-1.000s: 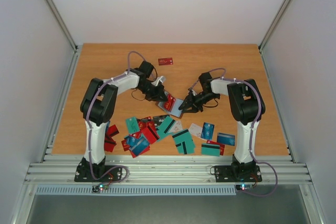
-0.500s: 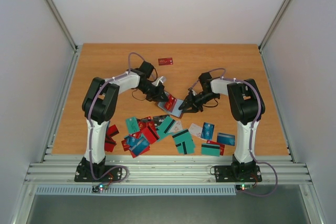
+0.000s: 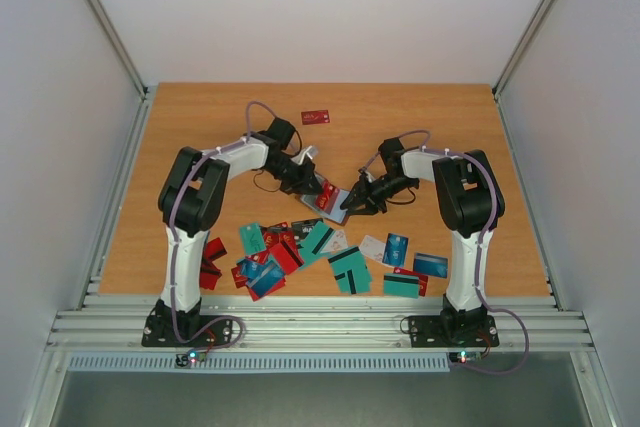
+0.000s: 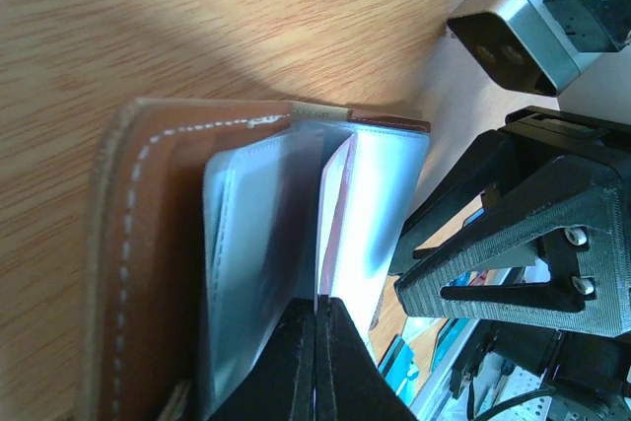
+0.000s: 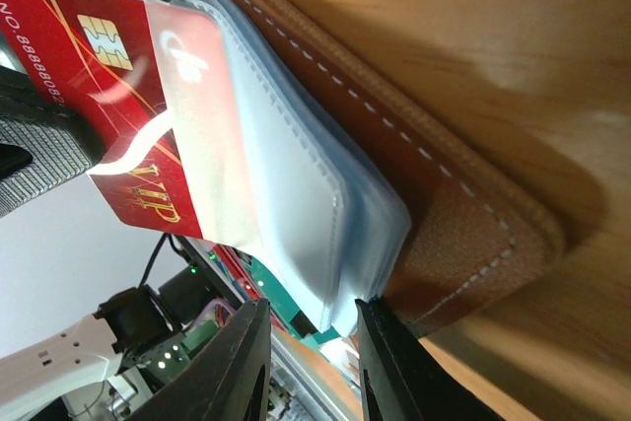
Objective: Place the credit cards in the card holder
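My left gripper [image 4: 316, 315] is pinched tight on the red card [image 5: 118, 145], whose far end sits inside a clear sleeve [image 5: 286, 175] of the card holder [image 4: 138, 244] at the centre of the top view, while my right gripper [image 5: 308, 315] stands part open at that holder's edge, other credit cards [image 3: 350, 267] scattered lower down.

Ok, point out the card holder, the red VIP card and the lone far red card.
card holder [image 5: 434, 219]: right wrist view, brown stitched cover.
red VIP card [image 5: 99, 96]: right wrist view, bare face below chip.
lone red card [image 3: 316, 117]: top view, its middle.
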`<state>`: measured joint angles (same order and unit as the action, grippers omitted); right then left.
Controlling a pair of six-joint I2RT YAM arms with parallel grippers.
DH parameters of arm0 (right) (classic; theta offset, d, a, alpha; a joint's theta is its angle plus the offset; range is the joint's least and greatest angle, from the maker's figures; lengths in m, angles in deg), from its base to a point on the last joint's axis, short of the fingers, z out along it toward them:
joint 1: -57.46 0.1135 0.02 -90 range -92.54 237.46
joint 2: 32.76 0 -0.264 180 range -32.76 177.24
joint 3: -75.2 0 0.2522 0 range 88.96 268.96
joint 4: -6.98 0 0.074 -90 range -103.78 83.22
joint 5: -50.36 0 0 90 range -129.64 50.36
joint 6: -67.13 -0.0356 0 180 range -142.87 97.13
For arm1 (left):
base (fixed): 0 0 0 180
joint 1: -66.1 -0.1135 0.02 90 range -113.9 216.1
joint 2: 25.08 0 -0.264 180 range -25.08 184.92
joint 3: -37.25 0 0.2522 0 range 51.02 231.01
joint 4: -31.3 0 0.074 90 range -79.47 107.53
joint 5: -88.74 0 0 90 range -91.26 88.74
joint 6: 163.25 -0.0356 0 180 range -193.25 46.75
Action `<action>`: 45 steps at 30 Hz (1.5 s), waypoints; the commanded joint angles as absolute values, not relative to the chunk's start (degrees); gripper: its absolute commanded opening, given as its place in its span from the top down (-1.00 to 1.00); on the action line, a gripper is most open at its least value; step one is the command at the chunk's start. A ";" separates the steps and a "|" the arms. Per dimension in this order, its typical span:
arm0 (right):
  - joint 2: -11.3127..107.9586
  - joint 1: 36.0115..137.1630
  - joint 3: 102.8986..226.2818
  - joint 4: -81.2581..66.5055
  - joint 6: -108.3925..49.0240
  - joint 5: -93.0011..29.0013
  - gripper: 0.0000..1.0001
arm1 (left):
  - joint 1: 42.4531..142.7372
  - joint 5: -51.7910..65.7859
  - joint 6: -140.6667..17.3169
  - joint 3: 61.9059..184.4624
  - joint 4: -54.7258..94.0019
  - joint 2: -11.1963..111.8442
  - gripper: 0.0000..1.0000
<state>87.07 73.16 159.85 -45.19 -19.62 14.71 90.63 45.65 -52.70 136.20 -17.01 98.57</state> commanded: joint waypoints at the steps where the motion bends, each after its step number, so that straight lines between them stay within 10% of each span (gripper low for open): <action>1: 91.36 73.81 158.77 -43.48 -20.59 5.19 0.46 | 92.56 44.83 -52.70 136.98 -17.11 101.35 1.00; 45: 90.75 73.72 163.12 -43.45 -21.87 6.08 0.45 | 94.88 40.89 -50.48 136.79 -18.31 101.59 0.89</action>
